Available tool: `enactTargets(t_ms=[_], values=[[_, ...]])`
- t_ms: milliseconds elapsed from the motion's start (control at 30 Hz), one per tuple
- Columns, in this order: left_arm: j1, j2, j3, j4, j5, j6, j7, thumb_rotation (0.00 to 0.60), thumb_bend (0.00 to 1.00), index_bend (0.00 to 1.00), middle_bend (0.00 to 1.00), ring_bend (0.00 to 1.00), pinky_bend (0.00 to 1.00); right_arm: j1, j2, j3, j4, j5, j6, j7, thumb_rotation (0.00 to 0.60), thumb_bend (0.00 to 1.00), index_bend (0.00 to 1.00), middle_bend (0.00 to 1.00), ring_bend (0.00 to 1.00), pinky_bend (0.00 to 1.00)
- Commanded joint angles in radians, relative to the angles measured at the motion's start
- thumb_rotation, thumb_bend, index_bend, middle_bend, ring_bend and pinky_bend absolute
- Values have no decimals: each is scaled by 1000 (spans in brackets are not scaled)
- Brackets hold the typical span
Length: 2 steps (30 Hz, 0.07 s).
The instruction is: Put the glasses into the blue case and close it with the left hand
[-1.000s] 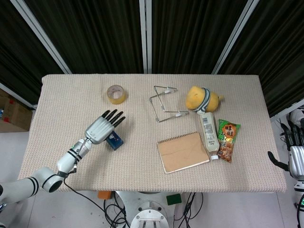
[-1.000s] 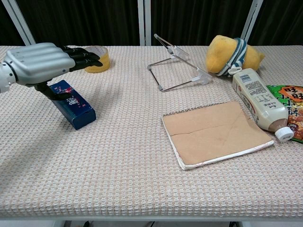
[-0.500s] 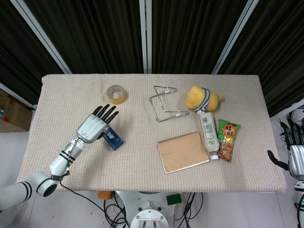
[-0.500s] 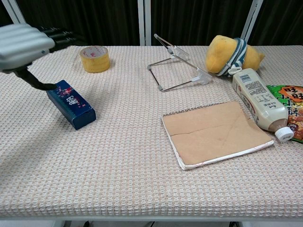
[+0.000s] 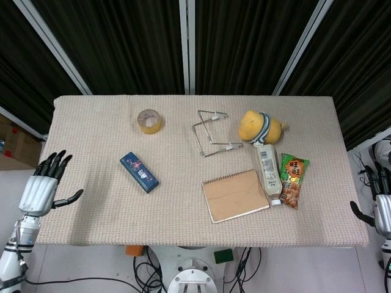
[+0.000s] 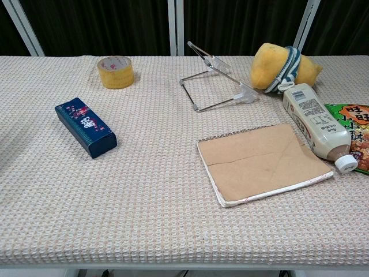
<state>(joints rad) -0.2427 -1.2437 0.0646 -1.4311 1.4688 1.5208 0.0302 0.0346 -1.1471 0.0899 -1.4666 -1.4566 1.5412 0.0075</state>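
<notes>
Your left hand (image 5: 40, 186) is hanging off the table's (image 5: 91, 207) left edge, fingers spread wide, gripping nothing. Your right hand (image 5: 380, 204) is sitting off the right edge (partly cropped), fingers apart, also empty. The blue case (image 5: 139, 172), a closed rectangular box with a small printed pattern, is lying flat on the woven beige cloth, left of centre, well apart from both hands. The glasses, thin clear frame with arms unfolded, are resting mid-table, between the yellow tape roll (image 5: 149, 121) and the plush toy (image 5: 261, 126).
</notes>
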Motion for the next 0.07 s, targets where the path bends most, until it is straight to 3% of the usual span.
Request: enactTargets(t_ms=[33, 67], values=[[29, 20, 12, -22, 6, 18, 7, 20, 129, 0, 0, 0, 162, -2, -2, -3, 1, 3, -5, -2, 600, 259, 0, 0, 0, 0], [37, 26, 13, -29, 9, 23, 9, 14, 128, 0, 0, 0, 162, -3, -3, -5, 1, 4, -8, -2, 600, 262, 0, 0, 0, 0]])
